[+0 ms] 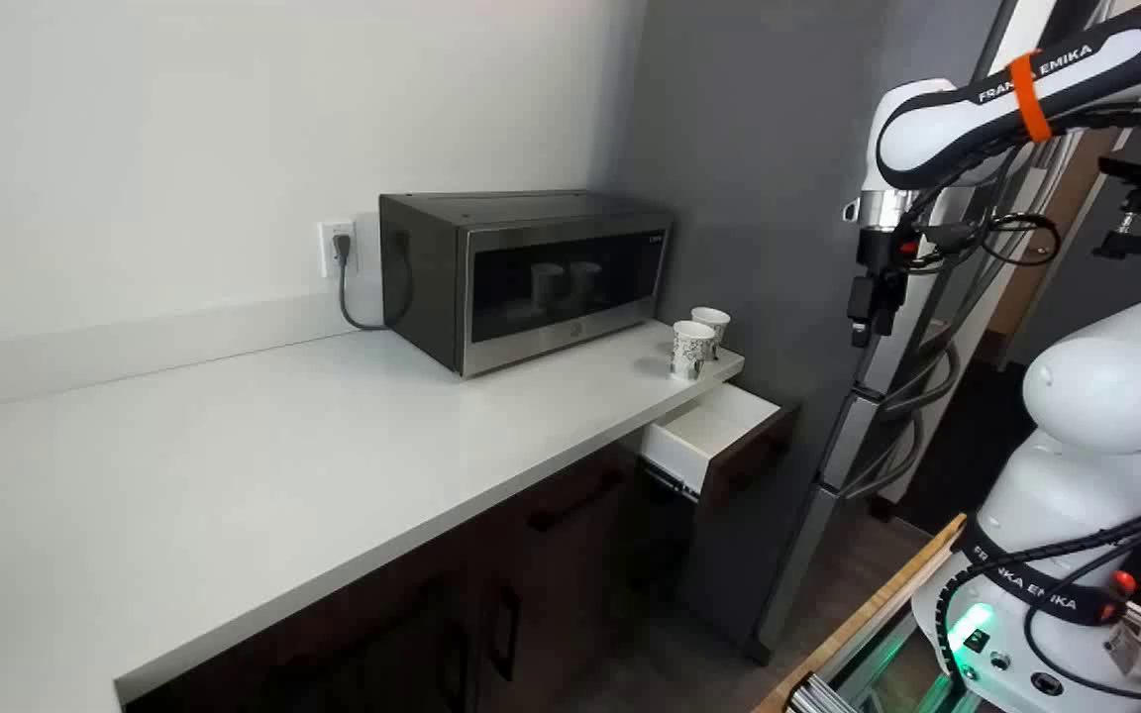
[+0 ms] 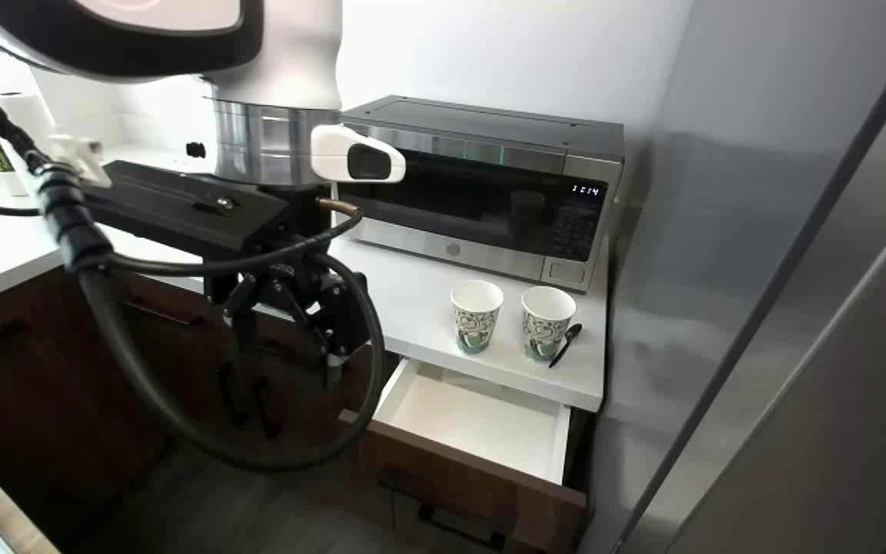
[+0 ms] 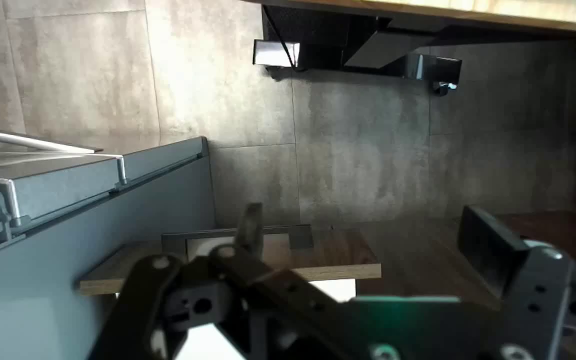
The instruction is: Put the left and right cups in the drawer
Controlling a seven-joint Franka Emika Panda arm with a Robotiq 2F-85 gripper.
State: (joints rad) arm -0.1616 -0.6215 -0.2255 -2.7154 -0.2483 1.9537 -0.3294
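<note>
- The black cable point(image 2: 281, 462) hangs in a loop by the arm point(image 2: 285, 69); on a reach rightward it might snag on the drawer point(image 2: 477, 419) and drag it.
- The fingers point(image 3: 490, 247) are spread wide in the wrist view, nothing between them. Lowered too far, they could knock into the drawer front.
- The drawer sits pulled out below the counter point(image 2: 420, 308). A bump on its front could push it in; anything let go too far back could clip the counter edge.
- The left cup point(image 2: 477, 317) stands upright on the counter, near the front edge. It looks like thin paper, so a hard squeeze may crumple it and an off-centre approach tip it.
- The right cup point(image 2: 543, 327) stands upright just beside it. The narrow gap means taking one could topple the other. Neither is in the drawer yet.
- A spoon-like black utensil point(image 2: 568, 339) lies just beside the right cup; whether they touch I cannot tell. It might be swept along.
- The tall grey unit point(image 2: 720, 231) bounds the right; spread fingers might scrape it.
</note>
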